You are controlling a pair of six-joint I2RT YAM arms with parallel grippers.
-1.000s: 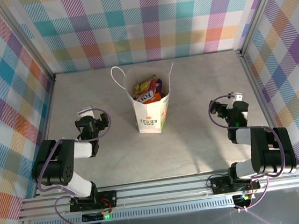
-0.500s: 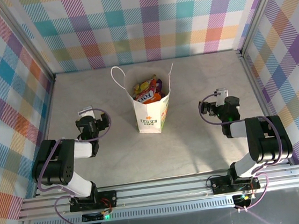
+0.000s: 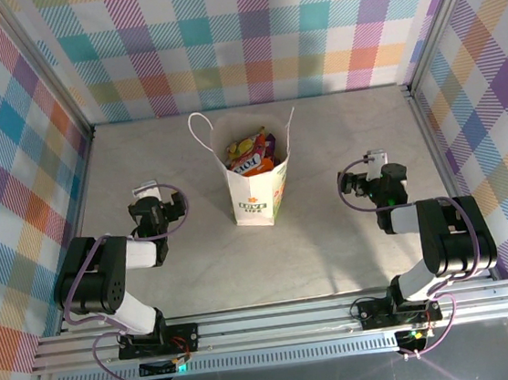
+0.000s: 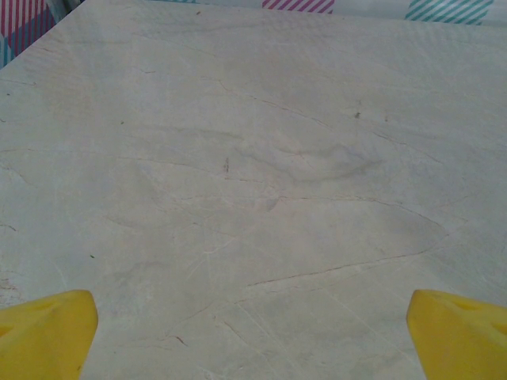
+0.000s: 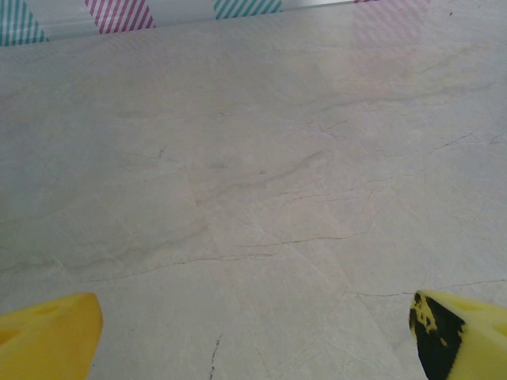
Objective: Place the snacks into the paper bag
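The white paper bag point(image 3: 260, 194) stands upright at the table's middle, its cord handles up and its mouth open. Several colourful snack packets point(image 3: 250, 154) lie inside it. My left gripper point(image 3: 150, 202) rests low to the bag's left, open, with nothing between its yellow fingertips point(image 4: 43, 332). My right gripper point(image 3: 373, 169) sits to the bag's right, also open and empty; its yellow fingertips point(image 5: 47, 332) frame bare table.
The marbled grey table point(image 3: 333, 236) is walled on three sides by plaid panels point(image 3: 246, 35). An aluminium rail point(image 3: 278, 320) carrying both arm bases runs along the near edge.
The right gripper swung left and slightly back toward the bag, then stopped. The left arm and the bag have not moved.
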